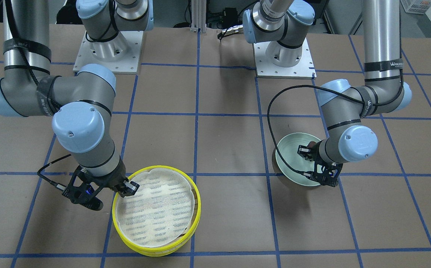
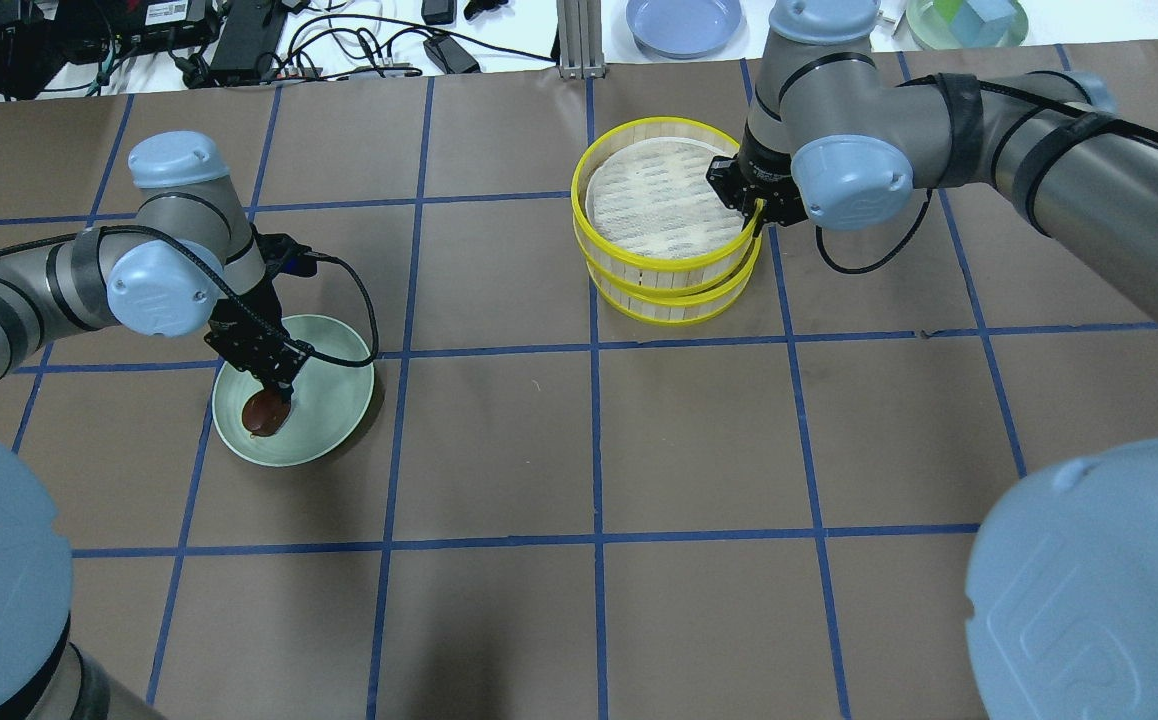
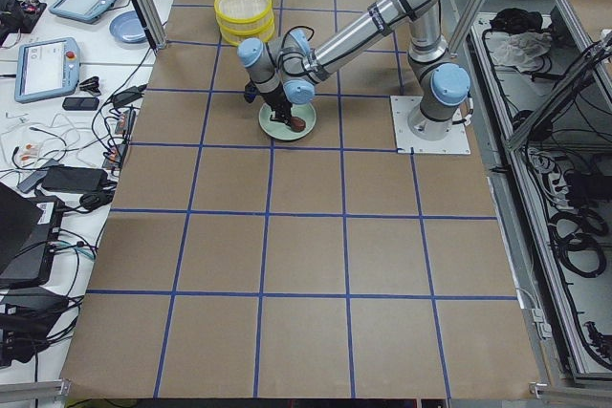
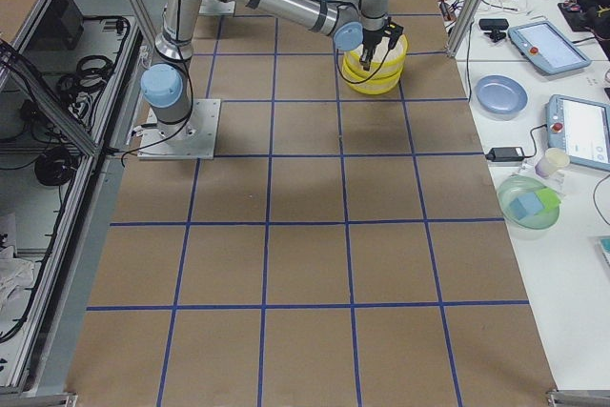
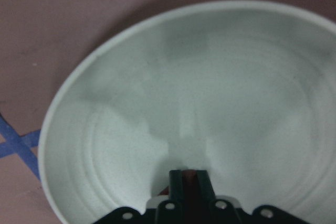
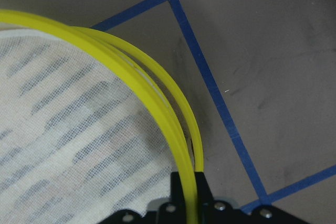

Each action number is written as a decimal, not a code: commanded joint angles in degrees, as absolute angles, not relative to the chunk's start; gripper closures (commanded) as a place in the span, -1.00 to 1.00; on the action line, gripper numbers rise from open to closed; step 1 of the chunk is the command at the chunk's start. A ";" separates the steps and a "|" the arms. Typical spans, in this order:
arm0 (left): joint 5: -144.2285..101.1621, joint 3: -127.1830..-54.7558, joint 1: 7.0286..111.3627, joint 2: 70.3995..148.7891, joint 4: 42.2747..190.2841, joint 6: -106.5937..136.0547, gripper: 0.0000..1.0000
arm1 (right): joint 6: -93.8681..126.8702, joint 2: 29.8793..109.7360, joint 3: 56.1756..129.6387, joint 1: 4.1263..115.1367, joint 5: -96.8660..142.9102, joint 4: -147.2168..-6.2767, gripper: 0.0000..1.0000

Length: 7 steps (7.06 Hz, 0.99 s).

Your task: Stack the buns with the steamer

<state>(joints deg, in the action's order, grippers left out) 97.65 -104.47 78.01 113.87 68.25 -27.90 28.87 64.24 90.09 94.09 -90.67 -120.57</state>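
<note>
Left jaws are down inside the green plate [image 2: 337, 392], pinching the brown bun [image 2: 264, 413]. The wrist cam shows a reddish-brown sliver between the tips. The bun is over the plate's robot-side left part; can't tell if it's lifted or touching.

Right jaws are clamped on the yellow rim of the top tray [image 2: 654, 263], at its right edge. The wrist cam shows the rim running straight between the tips.

The top tray sits on the bottom tray [image 2: 674, 312], slightly offset rather than concentric. The white mesh liner [image 2: 649, 200] shows in the top tray. The stack stands on the surface [image 2: 699, 440], well apart from the plate.
</note>
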 commanded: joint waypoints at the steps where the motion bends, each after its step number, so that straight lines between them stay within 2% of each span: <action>1: 97.12 -100.66 78.40 113.38 68.38 -27.25 1.00 | 27.95 64.16 90.18 94.04 -90.70 -120.67 1.00; 3: 88.98 -96.88 78.57 111.97 68.38 -18.68 1.00 | 27.08 64.25 90.18 93.69 -91.49 -120.59 1.00; 7: 88.51 -92.48 79.36 111.88 67.68 -11.89 1.00 | 26.02 63.90 90.26 93.69 -92.46 -120.67 1.00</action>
